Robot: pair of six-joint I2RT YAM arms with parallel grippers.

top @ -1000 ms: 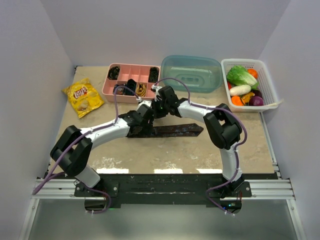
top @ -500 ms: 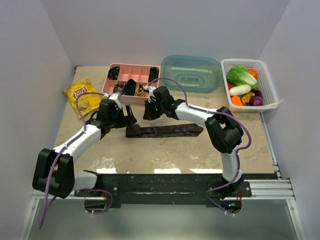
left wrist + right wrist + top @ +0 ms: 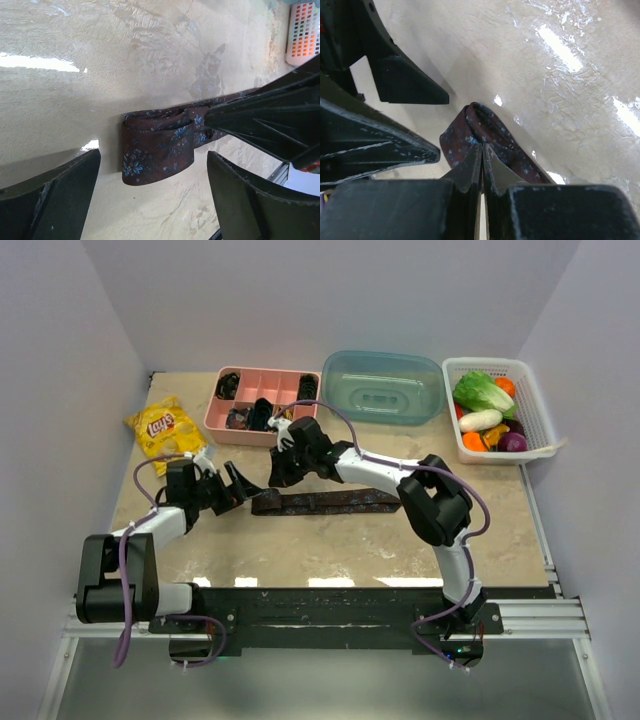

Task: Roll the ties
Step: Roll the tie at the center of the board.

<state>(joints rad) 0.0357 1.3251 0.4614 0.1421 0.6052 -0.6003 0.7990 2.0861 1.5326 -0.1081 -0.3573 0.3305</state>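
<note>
Top view, tie: the tie [image 3: 330, 502] lies flat along the counter [image 3: 350, 550], its started fold under the right tool [image 3: 278, 475].
Top view, left tool: the left tool [image 3: 228, 487] is spread apart just beside the fold, holding nothing.
Top view, risk: the long unrolled tail is free, so a hard tug would probably drag the whole strip instead of winding it.
Left wrist, tie: the fold [image 3: 155, 147] sits ahead of the left tool [image 3: 152, 156], between its fingers but clear of both.
Left wrist, risk: the loose loop is only a turn or so. The right tool [image 3: 220, 119] hovers just above its far side, so closing in here could knock the two tools together.
Right wrist, tool: the right tool [image 3: 482, 150] has its fingers pressed together above the lip of the fold [image 3: 470, 127]. No cloth is pinched.
Right wrist, risk: with no layer caught, the loop likely springs open. A skewed push would wind it crooked.
</note>
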